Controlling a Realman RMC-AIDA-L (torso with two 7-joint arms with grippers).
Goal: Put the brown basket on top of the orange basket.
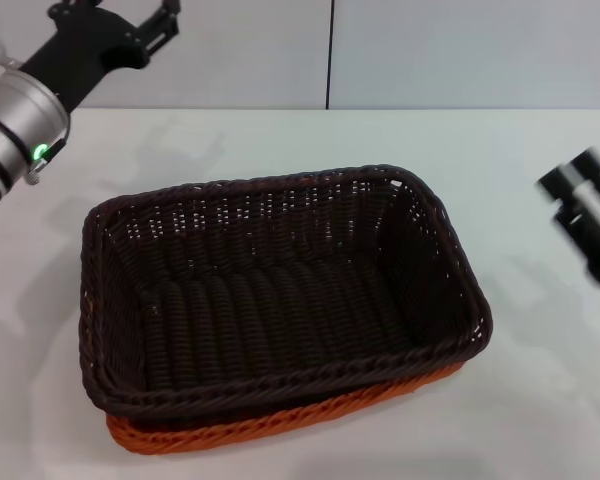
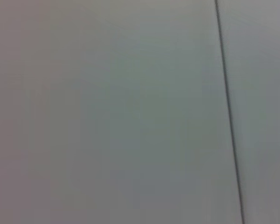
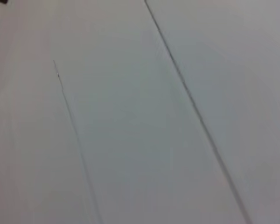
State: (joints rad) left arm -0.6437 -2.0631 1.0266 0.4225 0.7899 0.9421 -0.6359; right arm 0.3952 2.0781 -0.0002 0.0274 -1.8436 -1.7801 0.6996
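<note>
Resting: brown basket [image 1: 280,290] nested on orange basket [image 1: 280,420] | end effectors (grip unclear) well apart

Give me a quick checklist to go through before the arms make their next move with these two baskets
1. Brown basket sits on the orange basket: ok, it is nested on it, with orange showing only along the near edge.
2. Brown basket seated level and square: not ok, it looks a little skewed, with more orange showing at the near left corner.
3. Left pincer clear of the baskets: ok, raised at the far left.
4. Right pincer clear of the baskets: ok, off to the right over the white table.
5. Either pincer holding anything: ok for the left, nothing in it; right cannot tell.
6. Brown basket empty: ok.
</note>
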